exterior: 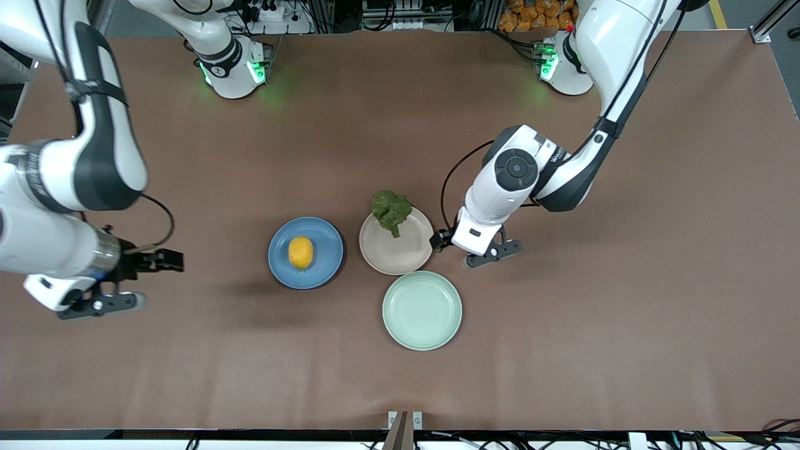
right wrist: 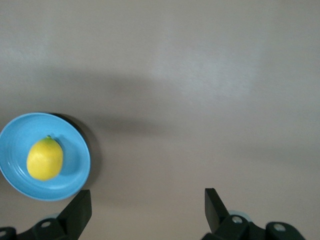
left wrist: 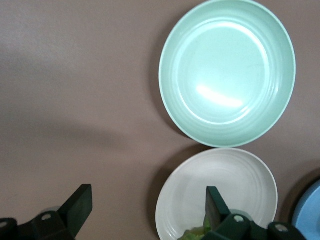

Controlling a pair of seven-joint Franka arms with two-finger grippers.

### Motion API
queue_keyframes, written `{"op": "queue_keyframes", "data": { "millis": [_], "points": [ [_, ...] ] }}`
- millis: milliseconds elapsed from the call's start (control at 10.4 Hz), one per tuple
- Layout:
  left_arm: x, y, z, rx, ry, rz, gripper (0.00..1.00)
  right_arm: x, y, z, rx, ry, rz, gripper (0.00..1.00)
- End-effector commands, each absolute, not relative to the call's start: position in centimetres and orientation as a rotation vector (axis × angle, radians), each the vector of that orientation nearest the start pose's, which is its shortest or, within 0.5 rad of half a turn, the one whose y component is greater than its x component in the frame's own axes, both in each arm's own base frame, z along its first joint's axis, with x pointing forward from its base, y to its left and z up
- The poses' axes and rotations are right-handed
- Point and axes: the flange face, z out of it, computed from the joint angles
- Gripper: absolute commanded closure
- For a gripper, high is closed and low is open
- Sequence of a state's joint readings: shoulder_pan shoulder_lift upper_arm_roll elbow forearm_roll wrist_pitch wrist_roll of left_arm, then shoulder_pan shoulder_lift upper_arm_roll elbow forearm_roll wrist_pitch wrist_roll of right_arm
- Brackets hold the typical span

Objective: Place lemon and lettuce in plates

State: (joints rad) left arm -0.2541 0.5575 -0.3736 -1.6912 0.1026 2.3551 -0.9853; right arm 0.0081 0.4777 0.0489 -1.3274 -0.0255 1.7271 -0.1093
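The lemon (exterior: 300, 252) lies in the blue plate (exterior: 278, 275). It also shows in the right wrist view (right wrist: 44, 158), in the same blue plate (right wrist: 75, 167). The dark green lettuce (exterior: 391, 210) lies on the beige-pink plate (exterior: 400, 257), at the rim farther from the front camera and partly over it. My left gripper (exterior: 441, 239) is open and empty, well above the table beside the beige-pink plate (left wrist: 220, 182) toward the left arm's end. One of its fingers stands over that plate's edge next to the lettuce (left wrist: 197, 233). My right gripper (exterior: 166, 259) is open and empty over bare table toward the right arm's end.
A pale mint-green plate (exterior: 422, 310) lies empty just nearer the front camera than the beige-pink plate; it also shows in the left wrist view (left wrist: 227, 75). The blue plate's edge (left wrist: 311, 215) shows there too. Brown table surface (exterior: 594, 312) lies all round.
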Motion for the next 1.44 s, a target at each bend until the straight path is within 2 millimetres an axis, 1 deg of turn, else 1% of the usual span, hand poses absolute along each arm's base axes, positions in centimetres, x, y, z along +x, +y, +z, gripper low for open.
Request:
{"op": "queue_keyframes", "data": {
  "millis": [0,96,192,288,384,480,576,672,768,864,960,1153,1249,1345],
  "points": [
    [58.5,-36.5,31.1,-3.248,-0.605,-0.063,0.00,67.5,2.0,48.9,-3.134,-0.281,0.108,0.00],
    [58.9,-35.9,31.0,-3.245,-0.603,-0.066,0.00,66.8,1.0,50.7,-3.139,-0.267,0.092,0.00],
    [59.3,-35.2,30.9,-3.236,-0.604,-0.074,0.00,66.1,0.4,51.9,-3.139,-0.291,0.085,0.00],
    [59.5,-34.8,31.0,-3.232,-0.556,-0.097,0.00,65.0,-0.9,53.1,-3.140,-0.301,0.113,0.00],
    [59.7,-33.8,30.9,-3.187,-0.442,-0.127,0.00,64.2,-2.5,53.9,-3.145,-0.285,0.140,0.00],
    [59.7,-33.5,31.2,-3.158,-0.358,-0.136,0.00,63.4,-3.2,55.7,-3.152,-0.283,0.111,0.00],
    [59.8,-32.8,31.5,-3.134,-0.327,-0.126,0.00,62.7,-3.8,57.2,-3.159,-0.269,0.078,0.00],
    [59.8,-32.4,31.9,-3.118,-0.310,-0.113,0.00,61.4,-4.3,58.3,-3.164,-0.250,0.067,0.00],
    [60.2,-31.2,32.7,-3.103,-0.308,-0.112,0.00,59.9,-4.9,59.2,-3.168,-0.228,0.058,0.00],
    [60.5,-30.2,33.7,-3.100,-0.271,-0.122,0.00,58.6,-5.1,59.9,-3.169,-0.208,0.050,0.00],
    [60.7,-29.6,34.9,-3.100,-0.255,-0.142,0.00,57.6,-4.8,60.1,-3.167,-0.211,0.052,0.00],
    [61.0,-27.9,36.8,-3.088,-0.286,-0.167,0.00,56.3,-4.1,60.4,-3.165,-0.198,0.058,0.00],
    [60.7,-27.1,37.0,-3.063,-0.278,-0.120,0.00,55.9,-3.4,61.0,-3.167,-0.181,0.045,0.00],
    [60.4,-26.7,37.2,-3.046,-0.238,-0.085,0.00,55.4,-3.2,61.4,-3.168,-0.149,0.061,0.00]
  ]
}}
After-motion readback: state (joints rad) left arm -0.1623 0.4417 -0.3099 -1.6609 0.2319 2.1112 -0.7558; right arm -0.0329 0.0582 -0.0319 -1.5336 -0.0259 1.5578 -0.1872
